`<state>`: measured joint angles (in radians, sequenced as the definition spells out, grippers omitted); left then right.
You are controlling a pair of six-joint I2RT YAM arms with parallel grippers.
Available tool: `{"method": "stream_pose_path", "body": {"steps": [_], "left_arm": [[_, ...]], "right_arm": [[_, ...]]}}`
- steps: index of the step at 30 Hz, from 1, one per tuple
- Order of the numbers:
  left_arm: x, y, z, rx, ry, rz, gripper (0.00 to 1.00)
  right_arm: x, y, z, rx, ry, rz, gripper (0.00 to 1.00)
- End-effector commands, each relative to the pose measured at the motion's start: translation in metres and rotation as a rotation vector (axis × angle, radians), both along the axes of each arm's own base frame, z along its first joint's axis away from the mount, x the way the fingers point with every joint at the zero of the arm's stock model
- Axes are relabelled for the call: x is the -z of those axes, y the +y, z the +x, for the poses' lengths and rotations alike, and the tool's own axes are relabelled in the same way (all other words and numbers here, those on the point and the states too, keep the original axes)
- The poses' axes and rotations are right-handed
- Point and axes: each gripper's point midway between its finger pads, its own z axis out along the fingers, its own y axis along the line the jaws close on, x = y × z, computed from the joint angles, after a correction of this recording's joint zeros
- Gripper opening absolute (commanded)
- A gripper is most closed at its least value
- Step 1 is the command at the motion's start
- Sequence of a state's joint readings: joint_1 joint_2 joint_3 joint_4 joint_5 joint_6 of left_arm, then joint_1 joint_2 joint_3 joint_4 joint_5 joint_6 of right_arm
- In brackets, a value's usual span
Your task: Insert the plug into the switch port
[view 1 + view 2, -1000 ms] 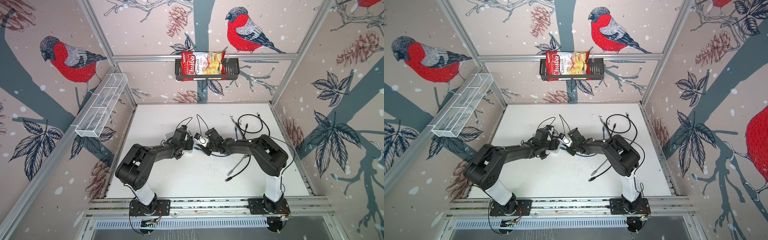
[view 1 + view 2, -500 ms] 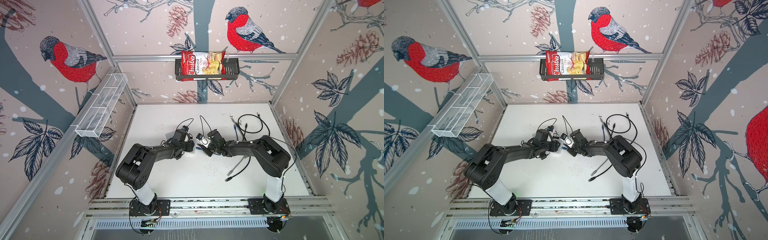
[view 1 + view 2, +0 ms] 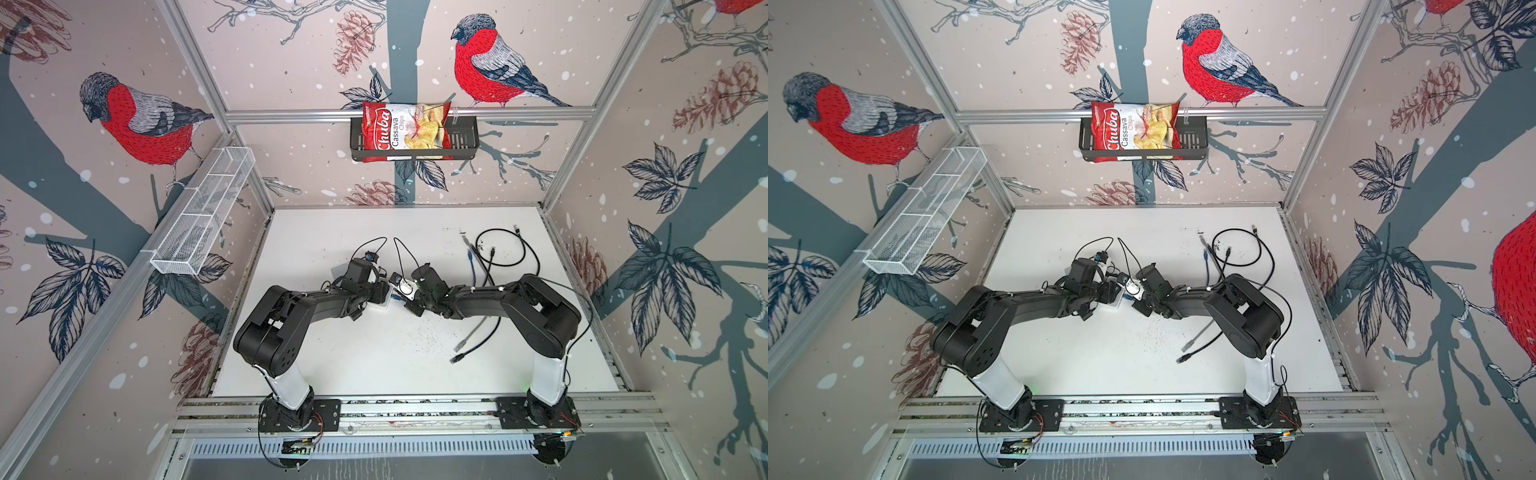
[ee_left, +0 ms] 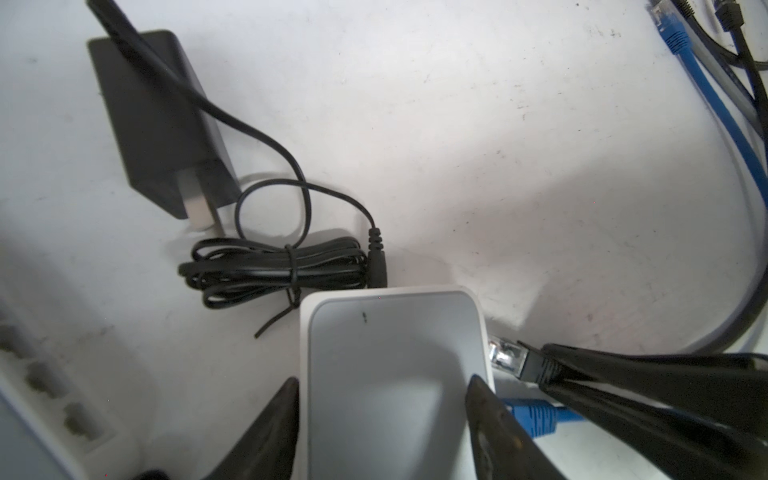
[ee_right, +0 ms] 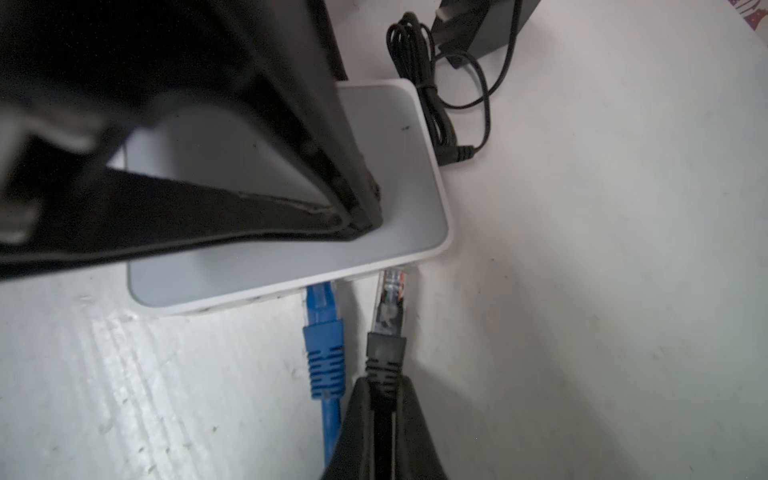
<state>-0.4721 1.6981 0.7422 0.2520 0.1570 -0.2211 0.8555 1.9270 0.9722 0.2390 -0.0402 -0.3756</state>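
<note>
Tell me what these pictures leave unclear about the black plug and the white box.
- Ports of the white switch: right wrist view, its top edge hides the port face.
- Black plug tip: at the switch edge; how far it is in cannot be told.
- Switch in a top view: mostly covered by both arms.
- Left end effector: left wrist view, its fingers straddle the switch; contact is cut off by the frame edge.

- Red chip bag point(image 3: 405, 132) in the black wall basket point(image 3: 465, 139), at twelve o'clock in both top views: "Chuba Cassava Chips".
</note>
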Motion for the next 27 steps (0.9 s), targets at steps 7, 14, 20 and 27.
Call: {"method": "stream_pose_path", "body": {"steps": [7, 14, 20, 27], "left_arm": [[-0.013, -0.041, -0.023, 0.271, 0.034, -0.130, 0.63], [-0.014, -0.034, -0.008, 0.203, 0.044, -0.138, 0.68], [-0.020, -0.039, 0.002, 0.191, 0.028, -0.163, 0.71], [-0.023, -0.045, 0.009, 0.214, 0.015, -0.161, 0.70]], "right_arm": [[0.001, 0.009, -0.001, -0.049, 0.022, 0.054, 0.02], [0.005, -0.001, -0.006, -0.038, 0.036, 0.051, 0.02], [0.007, 0.000, -0.013, -0.050, 0.051, 0.059, 0.02], [0.013, -0.002, -0.017, -0.052, 0.064, 0.036, 0.02]]}}
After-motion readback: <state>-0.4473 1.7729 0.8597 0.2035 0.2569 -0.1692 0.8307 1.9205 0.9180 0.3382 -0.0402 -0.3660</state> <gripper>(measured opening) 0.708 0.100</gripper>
